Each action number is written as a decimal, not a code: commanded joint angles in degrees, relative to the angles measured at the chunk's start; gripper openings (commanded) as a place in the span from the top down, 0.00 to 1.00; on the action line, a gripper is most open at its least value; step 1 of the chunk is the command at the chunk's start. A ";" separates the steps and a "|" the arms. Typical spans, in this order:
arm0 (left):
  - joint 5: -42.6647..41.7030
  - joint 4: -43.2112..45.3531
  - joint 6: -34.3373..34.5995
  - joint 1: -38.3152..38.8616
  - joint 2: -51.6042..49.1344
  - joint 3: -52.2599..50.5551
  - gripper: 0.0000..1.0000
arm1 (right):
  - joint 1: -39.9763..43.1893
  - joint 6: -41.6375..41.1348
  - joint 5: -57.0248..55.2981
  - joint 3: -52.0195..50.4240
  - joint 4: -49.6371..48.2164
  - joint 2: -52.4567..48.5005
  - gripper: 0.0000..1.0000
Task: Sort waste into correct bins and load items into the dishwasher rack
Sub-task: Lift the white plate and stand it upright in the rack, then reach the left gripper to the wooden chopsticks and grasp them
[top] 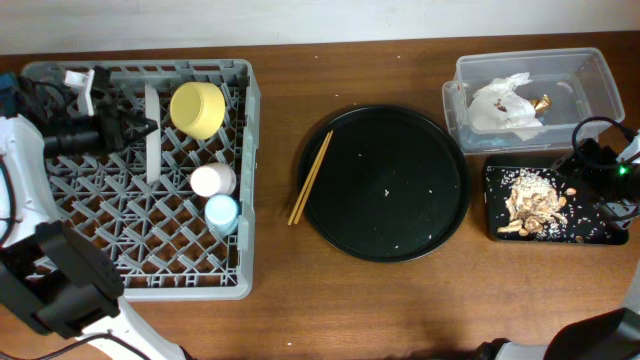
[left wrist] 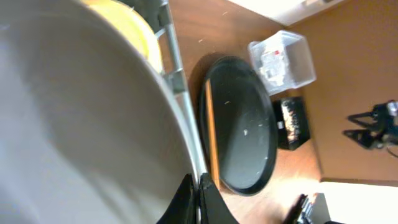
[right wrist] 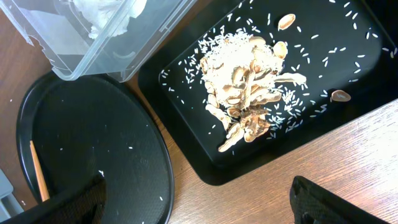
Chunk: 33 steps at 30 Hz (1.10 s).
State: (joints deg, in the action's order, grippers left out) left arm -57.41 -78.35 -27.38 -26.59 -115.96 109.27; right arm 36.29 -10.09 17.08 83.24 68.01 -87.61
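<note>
The pale green plate (top: 152,130) stands on edge in the grey dishwasher rack (top: 245,180). My left gripper (top: 128,126) is shut beside its rim, and the plate (left wrist: 81,124) fills the left wrist view beside my jaws (left wrist: 198,194). The yellow bowl (top: 198,108), the pink cup (top: 212,180) and the light-blue cup (top: 222,212) sit in the rack. Two chopsticks (top: 311,178) lie on the round tray's left edge. The tissue (top: 505,105) is in the clear tub (top: 590,62). The food scraps (right wrist: 249,87) lie in the flat black tray (right wrist: 348,50). My right gripper (right wrist: 199,208) is open and empty above that tray's corner.
The big round black tray (top: 390,185) with a few rice grains sits mid-table between the rack and the bins. Loose rice is scattered in the flat black tray (top: 590,232). Bare wood lies along the front of the table.
</note>
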 commanded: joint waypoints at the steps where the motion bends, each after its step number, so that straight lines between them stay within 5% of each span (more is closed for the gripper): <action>1: 7.08 0.61 -1.20 0.02 0.52 -0.44 0.66 | 0.04 0.87 0.31 -0.22 0.15 -0.28 0.05; 2: 8.31 0.74 -1.20 0.00 0.52 -0.44 0.49 | 0.04 0.87 0.31 -0.22 0.15 -0.28 0.05; 4: 8.57 1.38 -1.11 0.02 0.61 -0.31 0.34 | 0.04 0.85 0.31 -0.22 0.13 -0.28 0.05; 12: 10.99 -1.64 2.23 4.15 5.07 14.67 0.32 | 0.04 0.85 0.33 -0.22 0.15 -0.28 0.05; 18: 26.73 -2.08 2.25 24.72 6.80 15.21 0.30 | 0.04 0.83 0.35 -0.22 0.15 -0.28 0.03; 23: 49.22 -0.11 12.68 44.04 4.52 14.36 0.30 | 0.04 0.61 1.01 -0.22 0.50 -0.28 0.01; 33: 54.69 0.37 15.61 54.36 -9.07 14.34 0.32 | 0.04 0.68 1.38 -0.22 2.34 -0.28 0.01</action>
State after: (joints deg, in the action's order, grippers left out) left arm -4.91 -78.15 -12.78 27.07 -121.71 123.76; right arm 36.29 -9.87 17.93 83.24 70.17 -87.61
